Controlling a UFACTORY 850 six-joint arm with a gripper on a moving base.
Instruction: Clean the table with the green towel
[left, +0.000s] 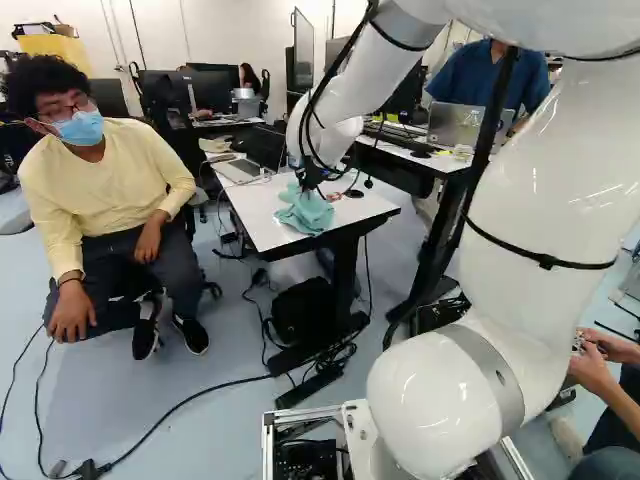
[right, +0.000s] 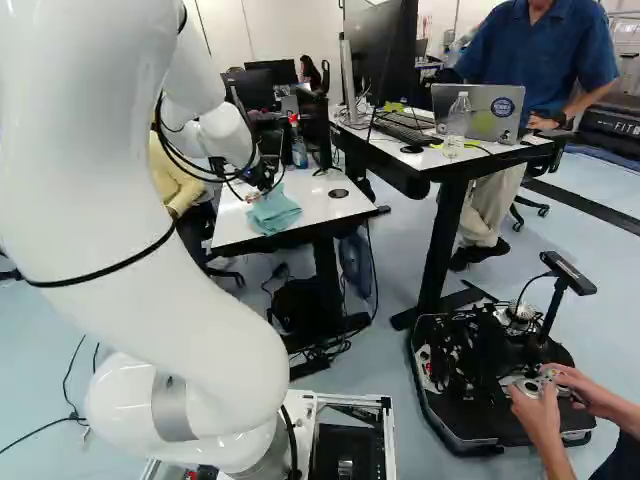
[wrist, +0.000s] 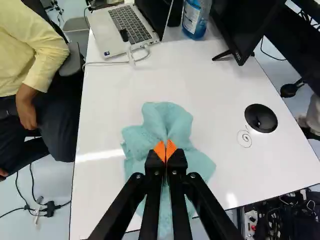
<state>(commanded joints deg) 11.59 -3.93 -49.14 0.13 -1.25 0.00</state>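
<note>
At upper left of left base view, silver laptop (left: 243, 169) seen open; in wrist view, white cable (wrist: 110, 63) laid just beside it. At upper middle of right base view, blue bottle (right: 299, 155) topped in red. At upper right of same view, second desk (right: 385, 146) loaded with large monitor (right: 375, 55), keyboard (right: 405, 131), mouse (right: 411, 149), clear bottle (right: 457, 128) and grey laptop (right: 485, 112). At lower right, low black platform (right: 470, 425) topped with wiring. At lower left of left base view, black cables (left: 185, 402) strewn over floor (left: 220, 435); near middle, black bag (left: 303, 312) set down.

We list one pale green towel (wrist: 172, 117), crumpled, lying upon one white table (wrist: 107, 117) bearing a drawn spiral (wrist: 244, 139).
</note>
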